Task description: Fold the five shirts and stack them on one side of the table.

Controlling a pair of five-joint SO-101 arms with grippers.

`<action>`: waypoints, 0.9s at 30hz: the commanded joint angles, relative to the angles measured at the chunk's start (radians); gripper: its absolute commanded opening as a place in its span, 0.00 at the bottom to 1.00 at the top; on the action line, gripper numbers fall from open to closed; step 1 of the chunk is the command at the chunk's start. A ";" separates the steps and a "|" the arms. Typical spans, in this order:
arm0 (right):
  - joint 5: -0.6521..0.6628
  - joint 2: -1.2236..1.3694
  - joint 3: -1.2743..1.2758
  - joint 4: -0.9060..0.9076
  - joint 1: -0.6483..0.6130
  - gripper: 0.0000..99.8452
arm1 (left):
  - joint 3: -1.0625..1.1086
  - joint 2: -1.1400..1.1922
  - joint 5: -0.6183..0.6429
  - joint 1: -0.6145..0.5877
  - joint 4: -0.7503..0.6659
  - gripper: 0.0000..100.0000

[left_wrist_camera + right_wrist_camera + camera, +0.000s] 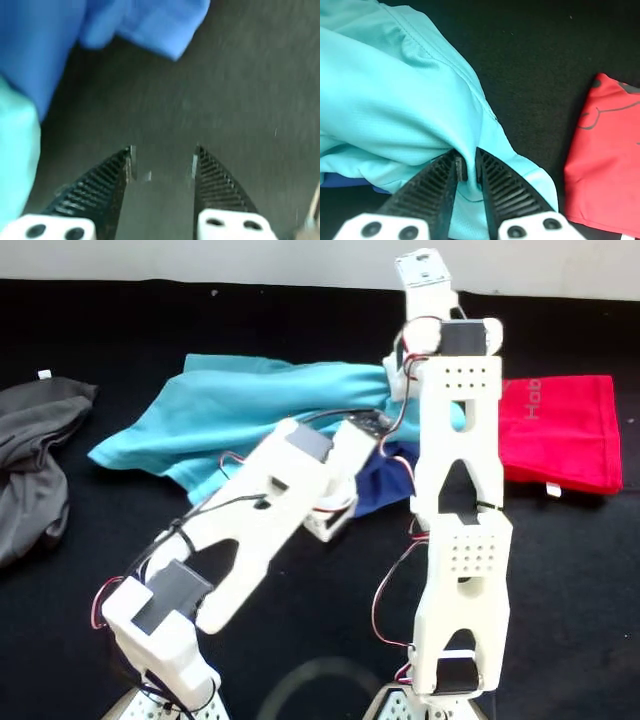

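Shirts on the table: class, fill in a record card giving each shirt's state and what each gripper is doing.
Turquoise shirt: unfolded, mid-table, pinched by right gripper
Red shirt: folded flat, lying apart to one side
Grey shirt: crumpled at the opposite edge
Blue shirt: partly under the turquoise shirt
Left gripper: open above bare table

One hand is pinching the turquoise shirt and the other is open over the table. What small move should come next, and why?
Probably the left hand should shift to the turquoise shirt and grip a second spot. The right hand is shut on one bunched fold, the shirt lies crumpled over the dark blue shirt, and the left hand is open above bare table.
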 commanded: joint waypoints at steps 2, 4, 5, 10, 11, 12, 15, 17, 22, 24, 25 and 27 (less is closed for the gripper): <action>0.008 -0.010 -0.047 0.005 0.038 0.01 | 0.031 -0.038 0.012 0.035 -0.184 0.19; 0.008 -0.010 -0.047 0.007 0.038 0.01 | 0.036 -0.038 0.046 0.031 -0.235 0.19; 0.008 -0.012 -0.048 0.013 0.038 0.01 | 0.036 -0.038 0.074 0.028 -0.261 0.19; 0.008 -0.010 -0.047 0.033 0.036 0.01 | 0.031 0.008 0.226 0.028 -0.407 0.19; 0.008 -0.010 -0.047 0.033 0.036 0.01 | 0.028 0.038 0.241 0.028 -0.430 0.19; 0.008 -0.012 -0.047 0.033 0.036 0.01 | 0.027 0.071 0.242 0.028 -0.451 0.19; 0.008 -0.015 -0.048 0.035 0.036 0.01 | 0.004 0.168 0.244 0.028 -0.473 0.19; 0.008 -0.013 -0.050 0.044 0.036 0.01 | -0.042 0.216 0.245 0.028 -0.471 0.19; 0.008 -0.013 -0.053 0.054 0.039 0.01 | -0.114 0.251 0.247 0.028 -0.470 0.18; 0.008 -0.015 -0.053 0.054 0.039 0.01 | -0.117 0.252 0.245 0.028 -0.470 0.12; 0.008 -0.015 -0.053 0.054 0.039 0.01 | -0.114 0.252 0.245 0.028 -0.470 0.07; 0.008 -0.015 -0.053 0.054 0.039 0.01 | -0.110 0.252 0.247 0.028 -0.468 0.01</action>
